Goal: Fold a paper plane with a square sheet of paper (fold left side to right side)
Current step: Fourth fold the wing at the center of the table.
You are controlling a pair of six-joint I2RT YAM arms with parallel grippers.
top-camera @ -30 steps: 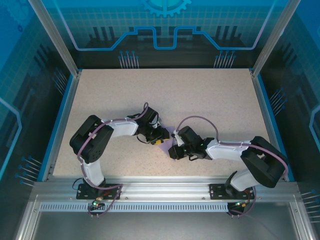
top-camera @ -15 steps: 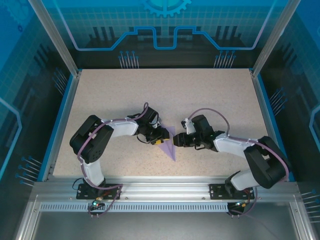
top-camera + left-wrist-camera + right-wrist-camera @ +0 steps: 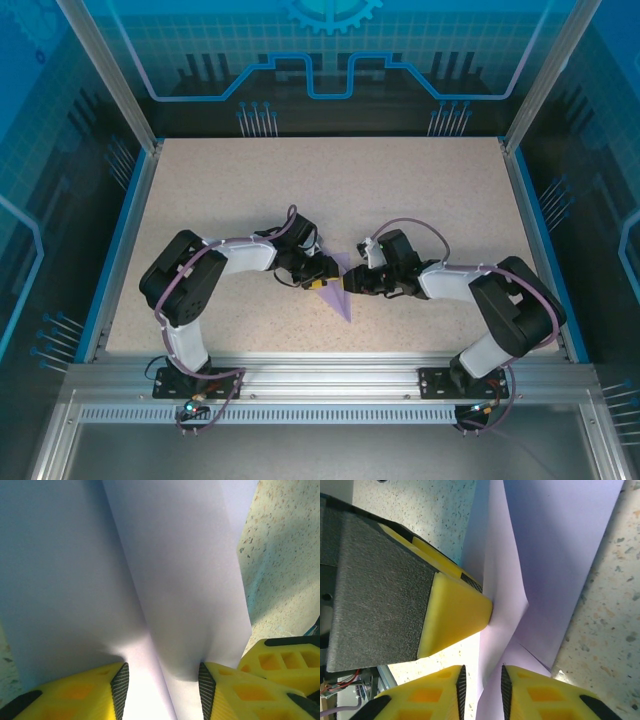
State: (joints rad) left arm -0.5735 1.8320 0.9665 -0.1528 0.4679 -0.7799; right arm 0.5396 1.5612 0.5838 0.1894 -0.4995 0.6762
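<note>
The square sheet of paper (image 3: 344, 296), lavender and folded into a narrow pointed shape, lies mid-table with its tip toward the near edge. My left gripper (image 3: 328, 283) presses down on its left side. In the left wrist view the paper (image 3: 165, 570) shows a long centre crease running between the open left gripper (image 3: 162, 690) jaws. My right gripper (image 3: 351, 285) meets it from the right. In the right wrist view the right gripper (image 3: 482, 692) stands narrowly open astride a raised edge of the paper (image 3: 555, 555), with a left fingertip (image 3: 455, 612) resting on the sheet.
The speckled table (image 3: 330, 190) stretches behind the grippers. Blue rails (image 3: 120, 250) and aluminium posts bound it on both sides. Both arms' elbows (image 3: 185, 280) sit near the front edge. A right finger (image 3: 282, 660) shows at the lower right of the left wrist view.
My right gripper has swung up from the near side of the paper to its right edge, uncovering the pointed tip. The left arm has stayed put.
</note>
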